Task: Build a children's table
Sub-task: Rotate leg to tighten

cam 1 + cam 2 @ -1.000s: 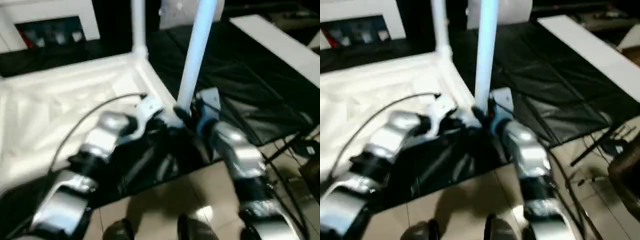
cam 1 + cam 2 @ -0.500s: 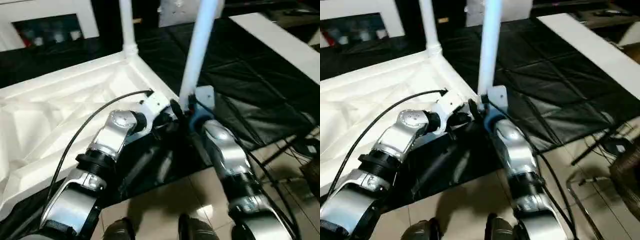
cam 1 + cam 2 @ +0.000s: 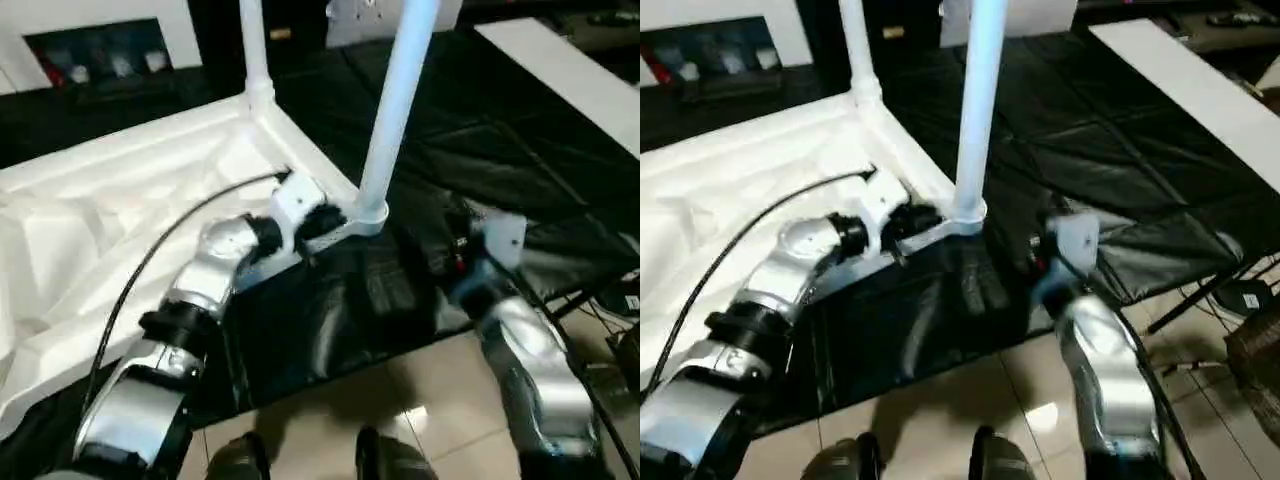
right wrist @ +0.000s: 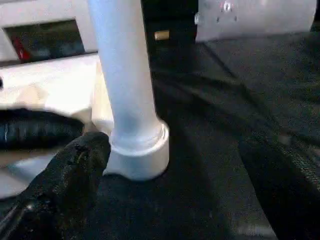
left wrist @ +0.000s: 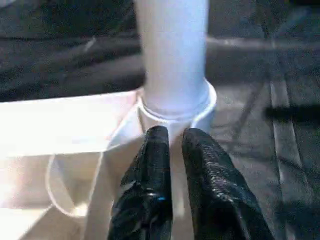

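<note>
Now that the right gripper point(image 4: 165, 150) has let go and backed off toward 4 o'clock, fingers apart, the near leg point(image 3: 395, 110) stands seated in its corner socket point(image 3: 368, 213). Left gripper point(image 5: 172, 137), fingers together, moves just over the tabletop point(image 3: 120, 215) rim. Far leg point(image 3: 252, 45) at 12 o'clock.

White tabletop point(image 3: 120, 200) and legs point(image 3: 395, 100); black quilted mat point(image 3: 500, 130); black fingers point(image 5: 155, 170); silver forearms point(image 3: 520, 350); beige floor point(image 3: 420, 390).
</note>
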{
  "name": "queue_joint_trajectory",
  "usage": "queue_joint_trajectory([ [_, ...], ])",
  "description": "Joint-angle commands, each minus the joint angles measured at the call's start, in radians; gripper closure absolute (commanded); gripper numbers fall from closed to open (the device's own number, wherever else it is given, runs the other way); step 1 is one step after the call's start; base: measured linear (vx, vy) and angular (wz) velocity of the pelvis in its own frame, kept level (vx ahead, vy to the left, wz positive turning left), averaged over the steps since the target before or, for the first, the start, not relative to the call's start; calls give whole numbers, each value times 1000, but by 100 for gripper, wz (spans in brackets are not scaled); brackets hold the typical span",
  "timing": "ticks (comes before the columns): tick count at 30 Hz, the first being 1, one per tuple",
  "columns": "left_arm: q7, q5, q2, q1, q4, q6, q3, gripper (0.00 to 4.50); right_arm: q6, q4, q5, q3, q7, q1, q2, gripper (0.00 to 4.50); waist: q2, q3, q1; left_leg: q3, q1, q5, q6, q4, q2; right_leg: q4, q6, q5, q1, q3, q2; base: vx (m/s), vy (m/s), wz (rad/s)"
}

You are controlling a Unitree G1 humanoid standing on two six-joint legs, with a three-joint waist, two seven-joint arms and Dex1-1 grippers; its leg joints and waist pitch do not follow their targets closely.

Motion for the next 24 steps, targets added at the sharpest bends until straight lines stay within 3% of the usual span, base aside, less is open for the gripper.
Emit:
queue_joint_trajectory([
  [1,17,-46,3,13,-52,4,44,351,33,-69,18,21,24,39,-14,0,-9,-90,4,-11,13,-200,112,-52,35,-53,-202,-260,61,31,-40,0,0,0],
  [2,21,-61,-2,25,-82,7,56,346,34,-80,20,26,28,47,-18,0,-10,-89,5,-11,13,-204,111,-52,36,-55,-200,-267,60,31,-39,0,0,0],
  [3,55,-56,-2,73,-199,-53,60,319,27,-111,19,40,35,67,-26,0,-10,-89,4,-14,11,-205,107,-53,39,-51,-205,-266,65,30,-42,0,0,0],
  [5,74,-29,6,93,-241,-102,45,311,20,-117,14,42,33,71,-27,0,-12,-89,0,-14,12,-208,113,-52,42,-52,-197,-265,60,30,-38,0,0,0],
  [7,140,85,45,139,-339,-214,0,305,4,-119,12,43,22,71,-23,0,-9,-91,2,-17,13,-226,106,-54,45,-55,-172,-294,60,30,-39,0,0,0],
  [10,179,132,59,172,-404,-246,-4,270,-3,-119,16,45,23,71,-23,0,-8,-89,1,-16,16,-237,82,-56,46,-55,-155,-318,57,32,-39,0,0,0],
  [16,201,95,24,248,-561,-196,20,236,17,-145,41,73,57,64,-37,0,-8,-88,1,-15,16,-247,70,-55,44,-53,-166,-303,55,34,-37,0,0,0],
  [20,209,89,22,256,-574,-188,19,199,17,-147,40,78,60,64,-40,0,-9,-88,1,-15,15,-271,65,-54,41,-56,-155,-343,54,33,-37,0,0,0],
  [21,250,9,-28,286,-612,-102,47,197,27,-148,41,91,58,66,-37,0,-12,-87,0,-15,15,-280,58,-54,42,-56,-152,-358,53,34,-37,0,0,0],
  [22,250,9,-28,286,-612,-102,47,191,27,-148,41,91,58,66,-37,0,-11,-88,1,-16,14,-280,54,-53,42,-53,-157,-360,55,34,-39,0,0,0],
  [24,287,-70,-75,307,-643,-11,75,166,37,-150,43,97,55,68,-35,0,-12,-87,0,-15,13,-288,54,-52,40,-58,-157,-376,52,33,-36,0,0,0],
])
